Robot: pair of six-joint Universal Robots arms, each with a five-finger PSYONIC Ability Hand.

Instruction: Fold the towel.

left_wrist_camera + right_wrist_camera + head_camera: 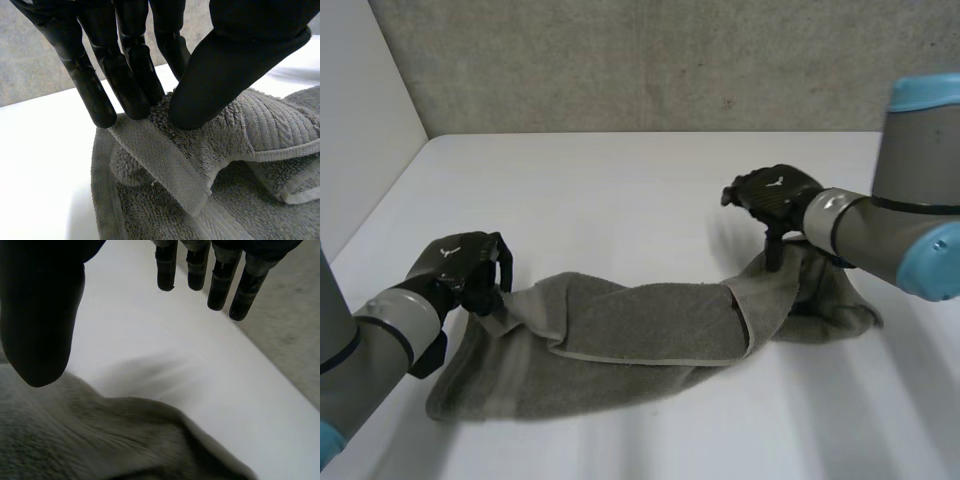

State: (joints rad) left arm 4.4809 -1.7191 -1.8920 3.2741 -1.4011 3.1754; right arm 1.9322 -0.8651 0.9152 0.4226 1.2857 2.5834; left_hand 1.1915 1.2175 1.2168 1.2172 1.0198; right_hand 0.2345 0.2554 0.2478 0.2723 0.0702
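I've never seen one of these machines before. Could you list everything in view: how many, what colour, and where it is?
towel: one, grey, lying rumpled and partly folded across the table.
table: one, white, under everything.
wall: one, grey concrete, behind the table.
left arm: one, grey, by the towel's left end.
right arm: one, grey with light-blue caps, by the towel's right end.
left robot hand: one, black, fingers and thumb pinching a raised fold at the towel's left end.
right robot hand: one, black, open over the towel's right end.

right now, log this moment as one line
towel: rumpled, partly folded | left hand: pinching its left end | right hand: open at its right end | fold: unfinished
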